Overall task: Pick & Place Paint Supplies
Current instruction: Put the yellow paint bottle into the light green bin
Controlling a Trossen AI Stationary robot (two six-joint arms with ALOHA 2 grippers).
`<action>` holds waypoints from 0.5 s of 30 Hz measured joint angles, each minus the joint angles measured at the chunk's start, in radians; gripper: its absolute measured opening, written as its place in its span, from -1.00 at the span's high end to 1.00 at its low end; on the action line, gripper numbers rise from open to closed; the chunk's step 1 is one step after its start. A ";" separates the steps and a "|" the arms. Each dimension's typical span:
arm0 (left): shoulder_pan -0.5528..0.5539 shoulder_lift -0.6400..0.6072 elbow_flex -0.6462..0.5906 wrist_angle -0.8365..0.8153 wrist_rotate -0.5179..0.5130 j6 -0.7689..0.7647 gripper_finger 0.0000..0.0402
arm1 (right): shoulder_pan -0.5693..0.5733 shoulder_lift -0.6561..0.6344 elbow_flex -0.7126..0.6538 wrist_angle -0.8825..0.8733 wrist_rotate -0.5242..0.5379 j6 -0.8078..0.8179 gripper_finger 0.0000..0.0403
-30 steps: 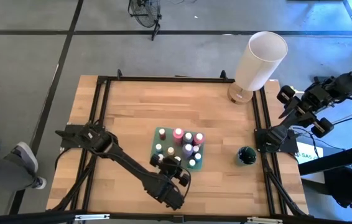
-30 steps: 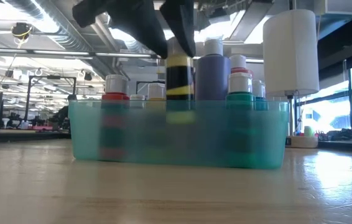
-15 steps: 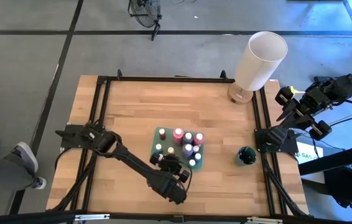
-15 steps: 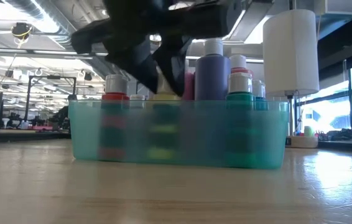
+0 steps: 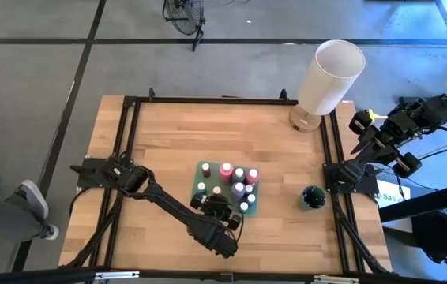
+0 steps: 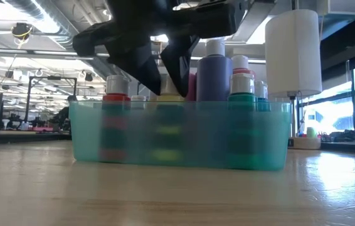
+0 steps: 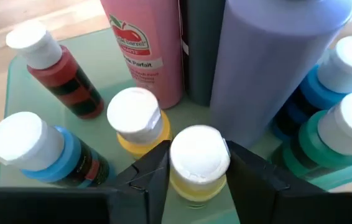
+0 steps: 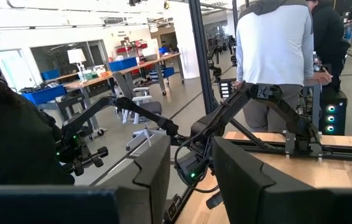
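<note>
**Left gripper over a yellow bottle in the teal tray**

Near the front middle of the wooden table (image 5: 168, 134) stands a translucent teal tray (image 6: 90, 135) packed with paint bottles. The left gripper (image 7: 198, 180) is lowered into the tray, its two fingers (image 7: 148, 174) flanking the white cap of a yellow bottle (image 7: 199, 163). The fingers sit just beside the cap on either side; whether they pinch it or stand slightly clear cannot be told. A second yellow bottle (image 7: 137, 121) stands just beside it, with a red bottle (image 7: 61, 71) and a blue bottle (image 7: 39, 152) nearby. A tall pink bottle (image 7: 145, 50) and a large purple bottle (image 7: 275, 62) rise behind, and a green bottle (image 7: 338, 134) and another blue one stand at the tray's far side. A dark green pot (image 5: 312, 197) sits apart from the tray, toward the right. The large white cylinder (image 5: 330, 76) stands at the table's far right corner. The right gripper (image 8: 188, 168) waits off the table's right edge, raised, fingers parted and holding nothing.
</note>
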 joint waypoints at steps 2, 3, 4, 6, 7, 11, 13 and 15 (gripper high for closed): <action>0.000 0.000 0.000 -0.001 0.003 0.008 0.24 | 0.000 0.000 0.000 0.000 0.000 0.000 0.39; 0.000 0.000 0.000 -0.002 0.003 0.013 0.22 | 0.000 0.000 0.000 0.000 0.000 0.000 0.39; 0.000 0.000 0.000 -0.002 0.003 0.015 0.21 | 0.000 0.000 0.000 0.000 0.000 0.000 0.39; 0.000 0.000 0.000 -0.002 0.003 0.013 0.21 | 0.000 0.000 0.000 0.000 0.000 0.000 0.39; 0.000 0.000 0.000 -0.003 0.003 0.010 0.22 | 0.000 0.000 0.000 0.000 -0.001 0.000 0.39; 0.000 0.000 0.000 -0.003 0.002 0.007 0.24 | 0.000 0.000 0.000 0.000 -0.002 0.000 0.39; 0.000 0.000 0.000 -0.003 0.001 0.000 0.22 | 0.000 0.000 0.000 0.000 -0.002 0.000 0.39; 0.000 0.000 0.000 -0.003 0.001 -0.008 0.19 | 0.000 0.000 0.000 0.000 -0.003 0.000 0.39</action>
